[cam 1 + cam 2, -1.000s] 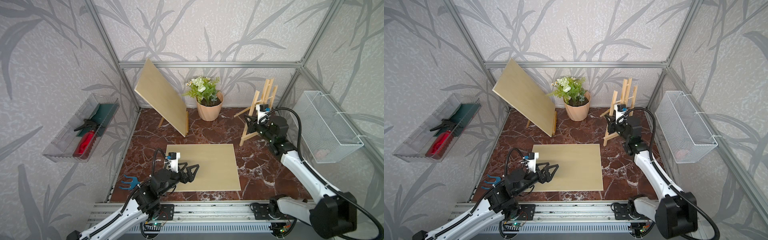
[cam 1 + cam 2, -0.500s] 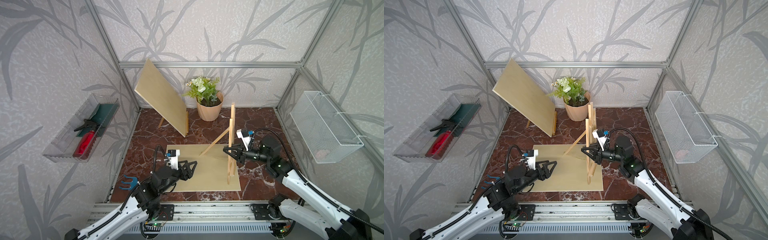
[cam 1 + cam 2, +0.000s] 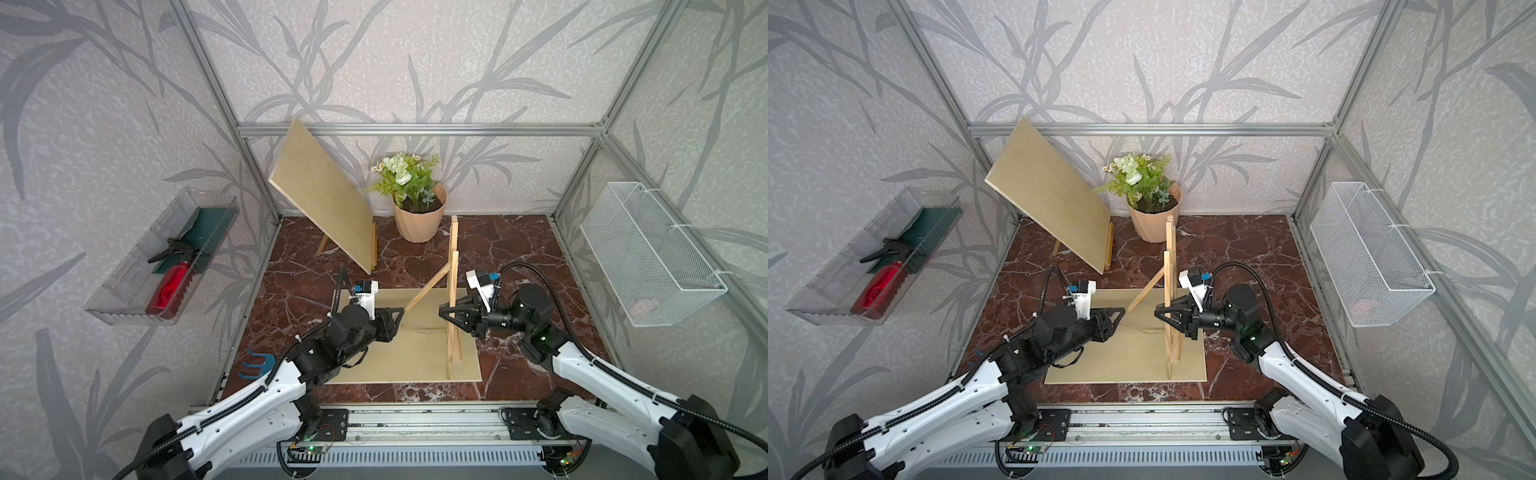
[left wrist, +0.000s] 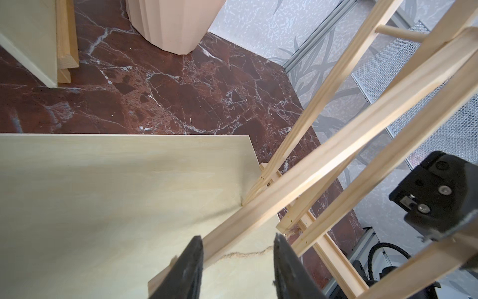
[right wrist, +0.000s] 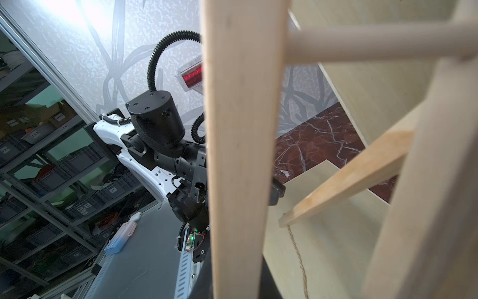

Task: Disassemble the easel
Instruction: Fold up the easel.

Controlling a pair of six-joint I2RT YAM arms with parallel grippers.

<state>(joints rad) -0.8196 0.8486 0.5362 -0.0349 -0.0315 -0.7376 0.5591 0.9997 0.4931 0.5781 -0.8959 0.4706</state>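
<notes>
Right now my right claw (image 3: 448, 316) is pinching the easel (image 3: 454, 249) upright on the flat board (image 3: 415, 365). Its back leg (image 3: 428, 286) is slanting toward seven o'clock, into my nearer left claw (image 3: 402, 311), which is spread loosely around it.

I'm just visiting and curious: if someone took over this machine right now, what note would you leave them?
Right hand: shut on the easel by its front frame, holding it upright on the flat board.
Left hand: open, straddling the foot of the rear leg, not clamped.
Done: easel positioned for both hands.
Left: close on the leg and pull the parts apart; nothing is off yet.
</notes>
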